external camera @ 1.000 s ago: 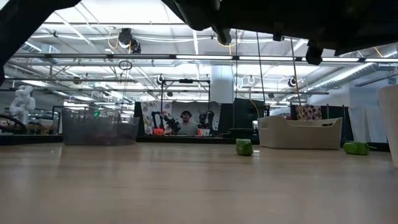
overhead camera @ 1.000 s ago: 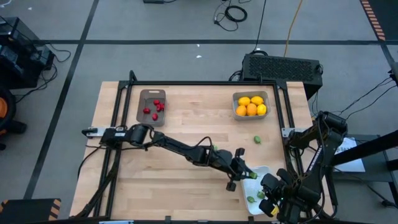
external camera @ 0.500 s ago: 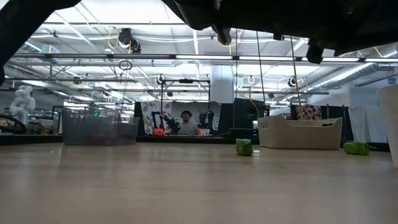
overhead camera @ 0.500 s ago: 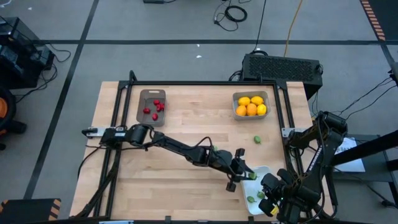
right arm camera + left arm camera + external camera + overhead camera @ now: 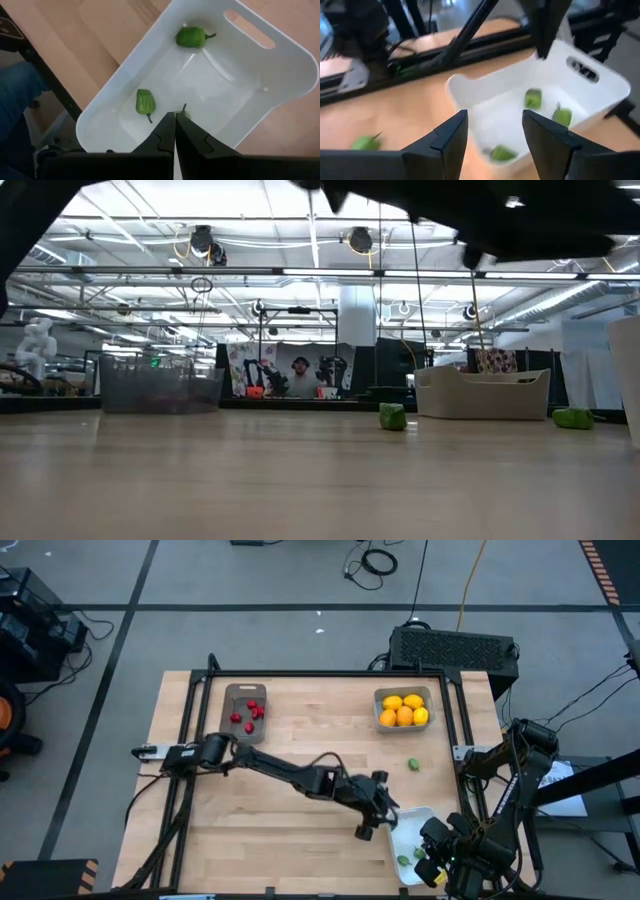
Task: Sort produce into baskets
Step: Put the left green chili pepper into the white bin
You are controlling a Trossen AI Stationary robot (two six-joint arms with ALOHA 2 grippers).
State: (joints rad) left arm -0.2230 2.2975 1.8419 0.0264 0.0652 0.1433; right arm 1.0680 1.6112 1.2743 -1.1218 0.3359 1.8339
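Left gripper (image 5: 372, 820) fingers (image 5: 445, 137) apart, empty, just beside the white plastic basket (image 5: 425, 823). Right gripper (image 5: 174, 131) fingers closed, empty, over it. Risk: the left arm could nudge the basket reaching for the small green produce piece (image 5: 413, 765) on the wooden desk (image 5: 300, 740).

Left gripper (image 5: 372, 812) pulled back from the white basket (image 5: 424, 816), up and left in the high view, fingers (image 5: 451, 135) spread and empty. Green piece it held 0.5 s ago now gone from its jaws; 3 green pieces (image 5: 145, 103) lying in the basket. Left arm silhouette in the low view shifted.

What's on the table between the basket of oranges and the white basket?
From above, one loose green piece lies between the citrus basket and white basket; otherwise bare wood.
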